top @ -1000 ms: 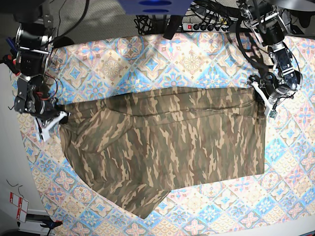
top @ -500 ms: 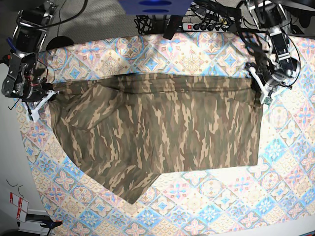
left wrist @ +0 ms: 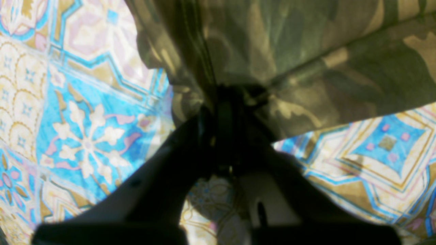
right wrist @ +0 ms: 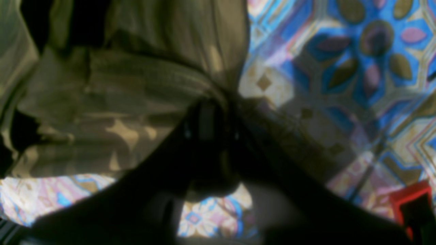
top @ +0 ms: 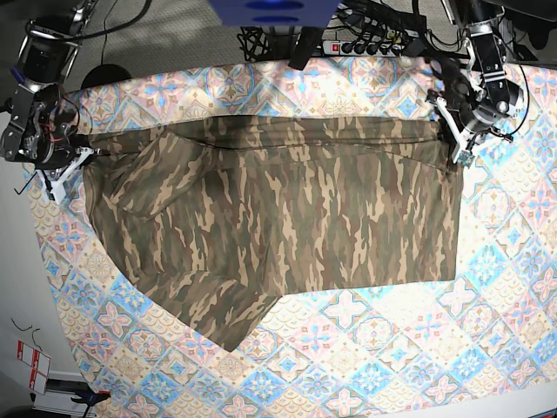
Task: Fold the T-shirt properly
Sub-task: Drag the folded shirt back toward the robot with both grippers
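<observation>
Both top corners of the T-shirt (top: 278,218) are pinched: the left gripper (top: 459,139) is clenched on the corner near the right edge of the tile-patterned cloth (top: 365,348), the right gripper (top: 65,170) on the corner near its left edge. Between them the top hem is pulled into a fairly straight line near the far edge. The rest of the shirt is spread over the cloth's middle, one flap pointing toward the near edge.
</observation>
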You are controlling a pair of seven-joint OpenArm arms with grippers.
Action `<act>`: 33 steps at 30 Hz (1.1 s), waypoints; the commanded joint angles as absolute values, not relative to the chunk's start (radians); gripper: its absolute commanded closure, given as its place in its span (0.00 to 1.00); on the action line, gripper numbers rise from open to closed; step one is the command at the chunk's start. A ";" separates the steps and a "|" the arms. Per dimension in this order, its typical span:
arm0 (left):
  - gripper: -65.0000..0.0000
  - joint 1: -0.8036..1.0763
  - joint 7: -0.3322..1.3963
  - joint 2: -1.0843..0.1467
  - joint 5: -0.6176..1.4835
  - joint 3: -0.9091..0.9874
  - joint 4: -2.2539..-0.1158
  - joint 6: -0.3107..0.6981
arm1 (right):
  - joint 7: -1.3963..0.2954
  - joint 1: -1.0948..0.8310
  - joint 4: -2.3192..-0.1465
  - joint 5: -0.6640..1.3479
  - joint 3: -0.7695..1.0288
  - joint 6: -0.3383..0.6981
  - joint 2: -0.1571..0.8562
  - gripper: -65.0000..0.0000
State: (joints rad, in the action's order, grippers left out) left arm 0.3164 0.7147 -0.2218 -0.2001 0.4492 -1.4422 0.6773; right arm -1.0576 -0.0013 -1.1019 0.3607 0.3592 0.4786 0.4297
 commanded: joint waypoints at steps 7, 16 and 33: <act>0.97 0.427 0.934 -0.225 -0.321 0.453 -1.455 0.698 | -1.066 -0.077 -1.141 0.302 0.453 0.450 0.475 0.92; 0.97 0.493 0.937 -0.211 -0.325 0.455 -1.583 0.698 | -1.099 -0.113 -1.224 0.302 0.464 0.450 0.473 0.92; 0.97 0.346 0.944 -0.209 -0.433 0.461 -1.449 0.698 | -1.102 -0.087 -1.227 0.302 0.458 0.450 0.469 0.63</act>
